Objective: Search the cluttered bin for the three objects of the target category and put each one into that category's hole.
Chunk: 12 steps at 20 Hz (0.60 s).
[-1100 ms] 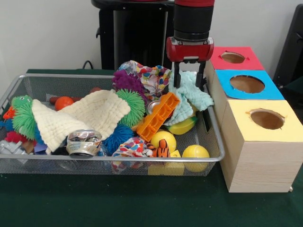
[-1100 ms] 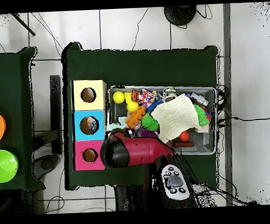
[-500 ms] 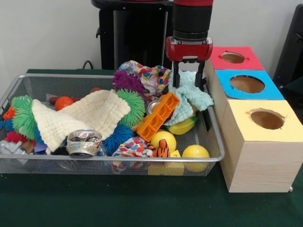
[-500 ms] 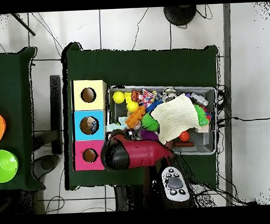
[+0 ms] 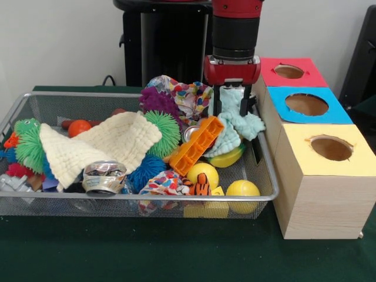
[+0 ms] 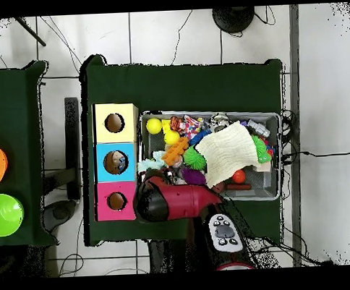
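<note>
Here the tool (image 5: 233, 101) is open around the mint-green cloth (image 5: 235, 120), which hangs down lengthwise, its lower end draped by the orange block (image 5: 195, 144) at the wire bin's (image 5: 265, 154) box-side end, beside the blue-topped box (image 5: 308, 106).

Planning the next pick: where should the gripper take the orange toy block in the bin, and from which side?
Grip the orange block across its long narrow sides at the raised upper end, coming from above; it leans tilted on the clutter there, against the mint cloth that the gripper is open around.
</note>
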Tool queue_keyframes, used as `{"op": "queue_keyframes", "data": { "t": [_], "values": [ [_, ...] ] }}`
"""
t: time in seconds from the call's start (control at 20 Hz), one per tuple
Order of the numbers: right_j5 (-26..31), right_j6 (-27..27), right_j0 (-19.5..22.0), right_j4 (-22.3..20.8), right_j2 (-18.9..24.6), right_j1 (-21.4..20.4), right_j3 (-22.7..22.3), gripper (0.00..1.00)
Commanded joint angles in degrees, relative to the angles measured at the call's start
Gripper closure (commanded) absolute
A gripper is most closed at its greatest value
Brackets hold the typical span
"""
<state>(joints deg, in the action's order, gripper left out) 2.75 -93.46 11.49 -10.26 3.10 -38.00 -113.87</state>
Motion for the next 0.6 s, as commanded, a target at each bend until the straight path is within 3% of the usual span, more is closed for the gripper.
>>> {"op": "queue_keyframes", "data": {
  "t": [0.05, 0.6],
  "values": [
    [-2.5, -10.2, -0.8, 0.0, -0.3, 3.0, -1.1, 0.0],
    [-0.7, -9.5, -0.6, 0.0, -0.6, 0.3, -2.1, 0.0]
  ]
}}
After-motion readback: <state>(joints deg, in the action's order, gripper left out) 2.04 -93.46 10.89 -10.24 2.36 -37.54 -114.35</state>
